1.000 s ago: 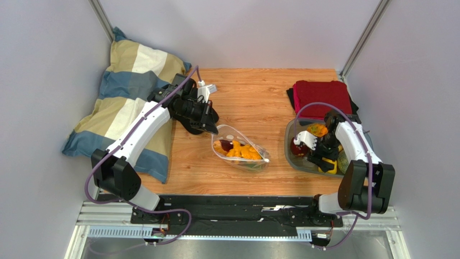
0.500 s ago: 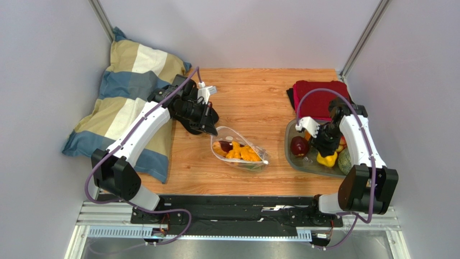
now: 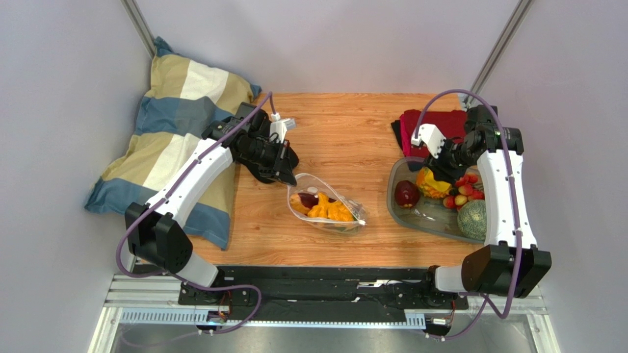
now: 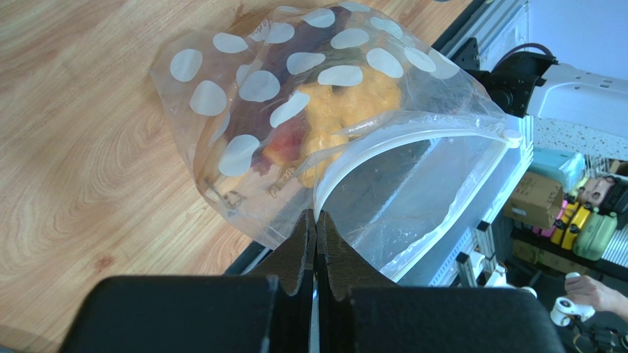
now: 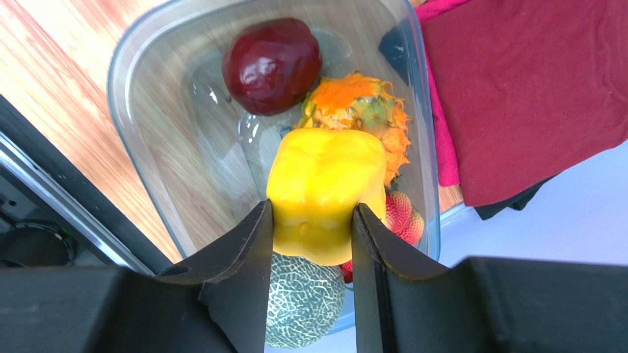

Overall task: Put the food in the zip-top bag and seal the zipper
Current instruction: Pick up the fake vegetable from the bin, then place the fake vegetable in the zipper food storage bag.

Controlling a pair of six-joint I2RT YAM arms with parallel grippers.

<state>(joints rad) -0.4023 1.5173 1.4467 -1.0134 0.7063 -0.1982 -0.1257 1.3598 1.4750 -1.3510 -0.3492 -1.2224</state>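
The clear dotted zip-top bag [image 3: 328,206] lies mid-table with orange and dark red food inside. My left gripper [image 3: 286,170] is shut on the bag's mouth edge [image 4: 316,217] and holds it open. The white zipper [image 4: 413,136] arcs to its end tab [image 4: 510,137]. My right gripper [image 3: 449,158] is shut on a yellow pepper [image 5: 326,191] and holds it above the grey tray [image 3: 394,202]. The tray holds a dark red round fruit [image 3: 406,193], an orange spiky fruit [image 3: 430,182], small red fruits [image 3: 464,193] and a green melon [image 3: 475,219].
A folded red cloth [image 3: 442,123] lies on a black one behind the tray. A striped pillow [image 3: 177,140] lies along the table's left edge under my left arm. Grey walls close in the left, back and right sides.
My right gripper has lifted out of the tray with the yellow pepper and moved toward the back. The tray's other fruits now show. My left gripper and the bag have stayed put.
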